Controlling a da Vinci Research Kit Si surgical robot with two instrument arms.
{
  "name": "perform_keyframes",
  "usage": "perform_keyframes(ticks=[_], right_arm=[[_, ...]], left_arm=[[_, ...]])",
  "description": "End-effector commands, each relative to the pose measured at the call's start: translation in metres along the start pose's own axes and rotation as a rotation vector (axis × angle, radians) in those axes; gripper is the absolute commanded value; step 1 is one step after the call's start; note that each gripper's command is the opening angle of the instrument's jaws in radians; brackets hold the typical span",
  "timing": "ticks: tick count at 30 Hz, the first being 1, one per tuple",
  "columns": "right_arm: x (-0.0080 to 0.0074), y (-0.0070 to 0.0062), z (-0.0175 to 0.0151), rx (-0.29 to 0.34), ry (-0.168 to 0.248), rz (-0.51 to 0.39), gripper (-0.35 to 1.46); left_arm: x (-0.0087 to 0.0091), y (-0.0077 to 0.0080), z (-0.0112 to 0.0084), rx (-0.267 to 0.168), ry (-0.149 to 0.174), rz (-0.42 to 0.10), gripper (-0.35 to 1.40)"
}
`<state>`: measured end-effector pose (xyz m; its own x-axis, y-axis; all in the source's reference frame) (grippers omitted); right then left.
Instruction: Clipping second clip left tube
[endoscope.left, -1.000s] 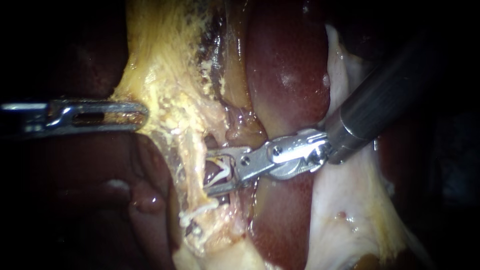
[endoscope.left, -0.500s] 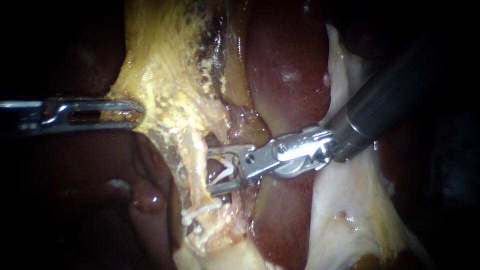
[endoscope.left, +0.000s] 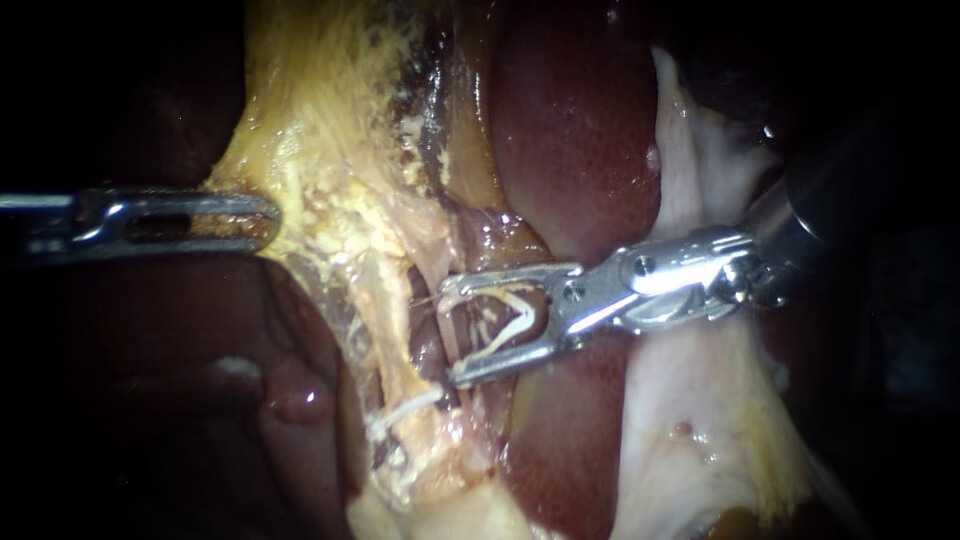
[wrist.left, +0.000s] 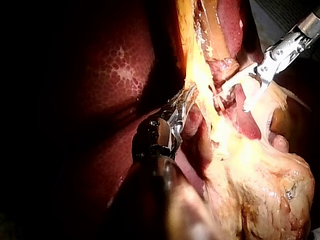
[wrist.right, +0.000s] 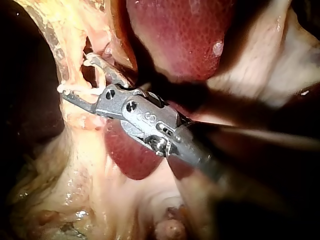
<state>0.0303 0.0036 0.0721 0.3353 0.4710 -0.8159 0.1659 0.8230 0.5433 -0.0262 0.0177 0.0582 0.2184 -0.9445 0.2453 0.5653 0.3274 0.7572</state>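
My left instrument (endoscope.left: 255, 215) comes in level from the left, its slotted jaws shut on the edge of the yellow fatty tissue (endoscope.left: 330, 180); the left wrist view shows the same grip (wrist.left: 184, 102). My right instrument (endoscope.left: 450, 333) comes from the upper right. Its jaws stand wide apart and hold a white V-shaped clip (endoscope.left: 505, 318) between them. Their tips lie just right of the pale left tube (endoscope.left: 392, 340). Lower on that tube sits another white clip (endoscope.left: 405, 408). In the right wrist view the jaws (wrist.right: 77, 75) reach the pale strand.
Dark red liver (endoscope.left: 575, 120) lies behind the right instrument, with more (endoscope.left: 560, 440) below it. Pale whitish tissue (endoscope.left: 690, 420) spreads to the lower right. A small reddish lump (endoscope.left: 295, 400) sits left of the tube. The view's outer edges are dark.
My right instrument has drawn back to the right, off the tube, with its jaws spread wider and the clip still in them. My left instrument has shifted slightly left with its tissue.
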Motion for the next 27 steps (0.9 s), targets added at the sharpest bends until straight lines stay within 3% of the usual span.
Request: perform_keyframes(ticks=[1, 11, 20, 27], right_arm=[[-0.0002, 0.0, 0.0001, 0.0, -0.003, 0.013, 0.55], [-0.0017, -0.0003, 0.0024, 0.021, 0.001, 0.112, 0.55], [-0.0045, -0.0001, 0.0055, 0.042, -0.019, 0.138, 0.55], [-0.0058, 0.0005, 0.0066, 0.038, -0.03, 0.144, 0.54]], left_arm=[[0.0, -0.0001, -0.0001, 0.0, 0.0, -0.001, -0.35], [-0.0003, -0.0012, -0.0007, -0.001, 0.001, -0.006, -0.35], [-0.0003, -0.0014, -0.0007, -0.002, 0.0, -0.007, -0.35], [-0.0002, -0.0019, -0.0008, -0.003, 0.0, -0.008, -0.35]])
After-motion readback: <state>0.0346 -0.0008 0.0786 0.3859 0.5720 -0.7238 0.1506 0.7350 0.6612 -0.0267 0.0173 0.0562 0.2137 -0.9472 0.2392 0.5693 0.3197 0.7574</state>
